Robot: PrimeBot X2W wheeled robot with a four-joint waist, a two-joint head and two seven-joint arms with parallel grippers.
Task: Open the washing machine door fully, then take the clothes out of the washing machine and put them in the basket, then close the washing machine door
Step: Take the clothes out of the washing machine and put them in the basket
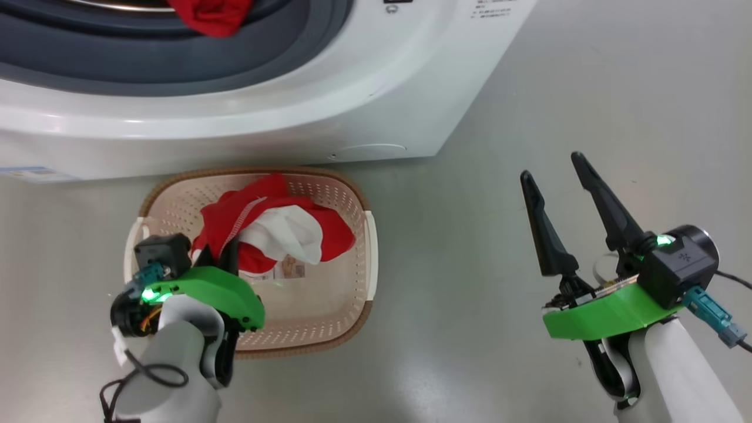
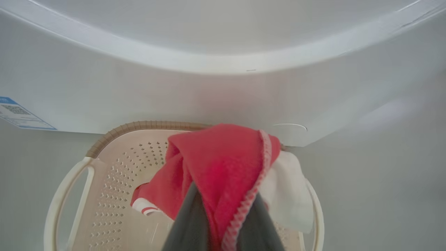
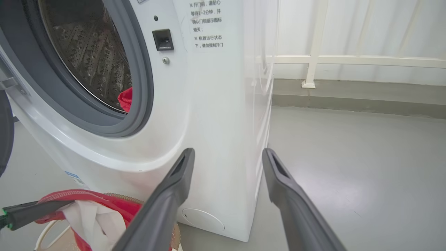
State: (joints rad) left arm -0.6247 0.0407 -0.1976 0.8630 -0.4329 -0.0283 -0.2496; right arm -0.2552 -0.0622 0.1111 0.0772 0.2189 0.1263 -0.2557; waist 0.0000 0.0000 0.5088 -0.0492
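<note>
Grey glossy floor (image 1: 529,117) runs under everything, and the white machine (image 1: 294,117) stands along its far side. Far left, low on the machine's front, a blue-edged sticker (image 2: 21,116) carries a code square and print too fine to read.

Just right of it the left end effector (image 2: 224,195) hangs over the basket (image 1: 317,299). Its two fingers are pinched together on a fold of the clothes (image 1: 276,223), red cloth with a stitched pale edge and a white panel, draped into the basket's far half. The basket stands on the floor just beside the machine's base. A paper label (image 1: 292,267) lies inside it, its print unreadable. Above, the drum (image 3: 90,59) is uncovered, and a red piece (image 1: 214,14) lies at its lower lip on the grey ring.

The step in hand looks like dropping a load into the basket. The next move calls for the fingers to part so the cloth falls free and to lift clear without dragging the trim back out. Then comes a reach up for the red piece, and closing the door comes last.

Right of the opening, a Chinese notice (image 3: 207,24) on the front panel asks for a wait of "1~2分钟" before opening and ends "请勿强制开门". No brand name can be read.

Farthest right, the right end effector (image 1: 551,165) is held above bare floor past the machine's corner, fingers spread wide with nothing between them.
</note>
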